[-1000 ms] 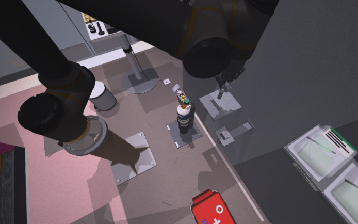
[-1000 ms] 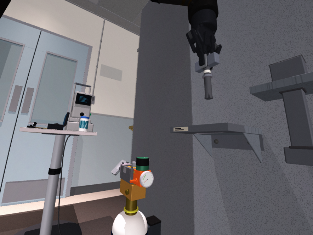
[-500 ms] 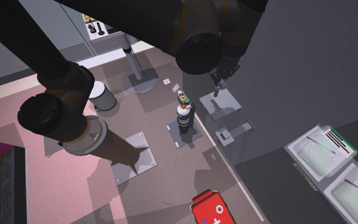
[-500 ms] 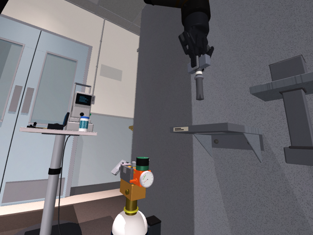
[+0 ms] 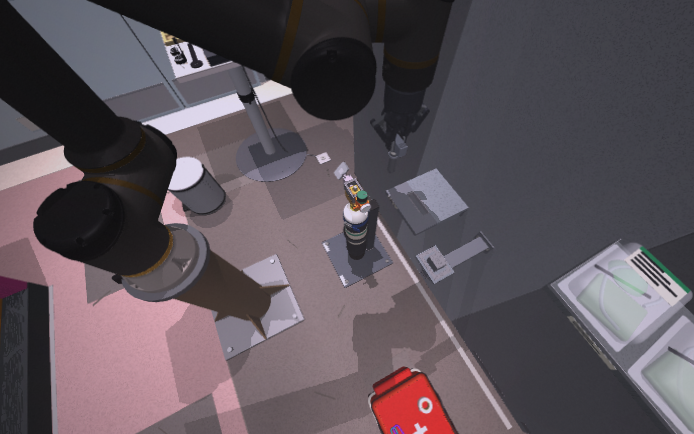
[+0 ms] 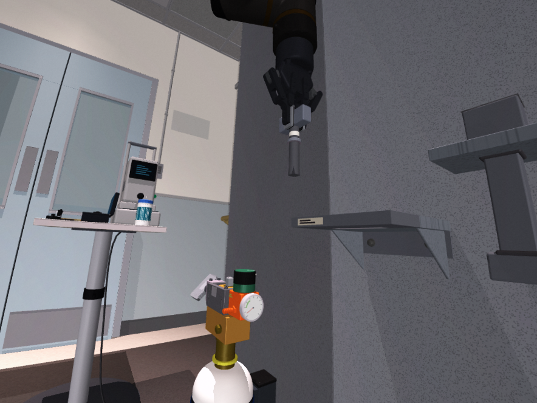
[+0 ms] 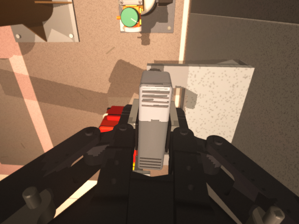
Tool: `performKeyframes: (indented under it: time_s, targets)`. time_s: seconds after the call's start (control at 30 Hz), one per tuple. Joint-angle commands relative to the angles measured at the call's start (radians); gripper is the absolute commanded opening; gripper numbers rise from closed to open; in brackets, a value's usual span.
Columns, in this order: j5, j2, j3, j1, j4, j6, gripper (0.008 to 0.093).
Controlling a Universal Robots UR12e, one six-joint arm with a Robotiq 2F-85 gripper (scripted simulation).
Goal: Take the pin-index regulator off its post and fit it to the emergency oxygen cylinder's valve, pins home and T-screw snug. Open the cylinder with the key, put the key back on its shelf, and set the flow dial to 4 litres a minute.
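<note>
On the floor plate by the wall stands the oxygen cylinder [image 5: 356, 225], white-shouldered, with the orange regulator [image 6: 237, 297] sitting on its brass valve [image 6: 227, 327]; its green flow dial [image 7: 129, 16] tops it and a white gauge [image 6: 251, 307] faces outward. The grey key shelf [image 6: 372, 221] juts from the wall to the right of the cylinder and above it. The empty regulator post [image 5: 453, 256] stands further along the wall. My gripper [image 6: 293, 120] hangs high above the shelf's left edge, closed on the grey cylinder key [image 7: 154, 116], whose stem points down.
My arm [image 5: 128, 169] spans the floor from its base plate [image 5: 258, 302]. A trolley [image 6: 98, 223] with a monitor stands left, a white bin [image 5: 197, 187] near it. A red bag [image 5: 409, 404] lies on the floor, and trays [image 5: 629, 302] sit right.
</note>
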Motion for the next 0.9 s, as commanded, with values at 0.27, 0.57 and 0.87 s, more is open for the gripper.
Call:
performKeyframes:
  time_s: [0.27,0.57,0.87]
  targets:
    - [0.0,-0.054,0.052,0.06,-0.001,0.039,0.008]
    - [0.0,-0.091,0.088,0.111,0.0,0.073,0.008]
    - [0.0,-0.107,0.103,0.135,0.001,0.09,0.008]
